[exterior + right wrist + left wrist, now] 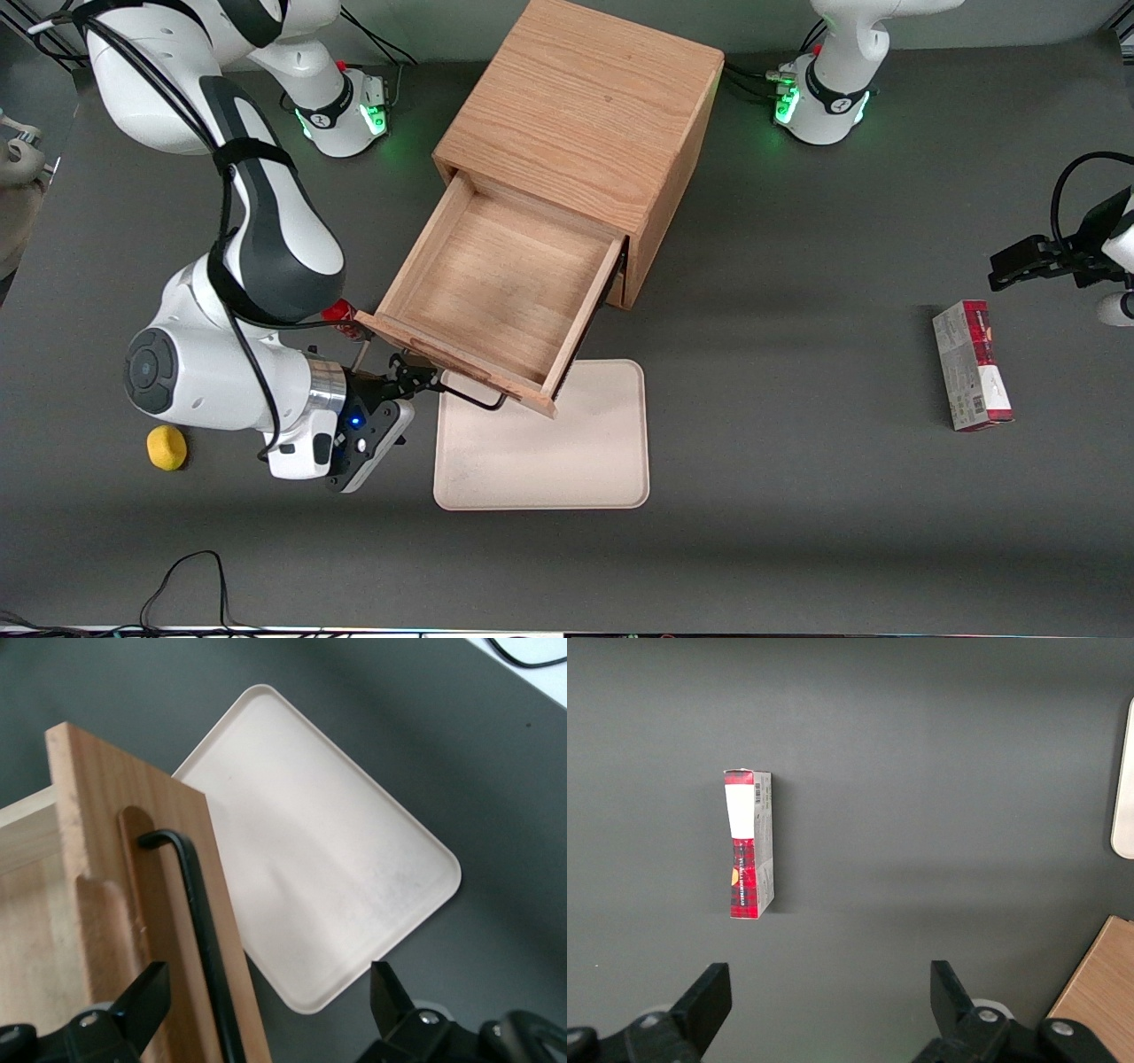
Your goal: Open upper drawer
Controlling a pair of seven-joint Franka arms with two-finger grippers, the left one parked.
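Note:
The upper drawer (496, 275) stands pulled far out of the oak cabinet (585, 106), and its light-wood inside is bare. Its long black wire handle (474, 400) runs along the drawer front (133, 904), which faces the front camera. My right gripper (416, 372) is at the handle's end toward the working arm, just in front of the drawer front. In the right wrist view the gripper (268, 985) is open, with its fingers (152, 992) spread wide. The handle (199, 921) passes between them, and neither finger touches it.
A cream tray (549, 443) lies flat on the table, partly under the drawer's front, and shows again as the tray (328, 868) beside the handle. A yellow ball-like object (166, 447) sits by the working arm. A red and white box (972, 363) lies toward the parked arm's end.

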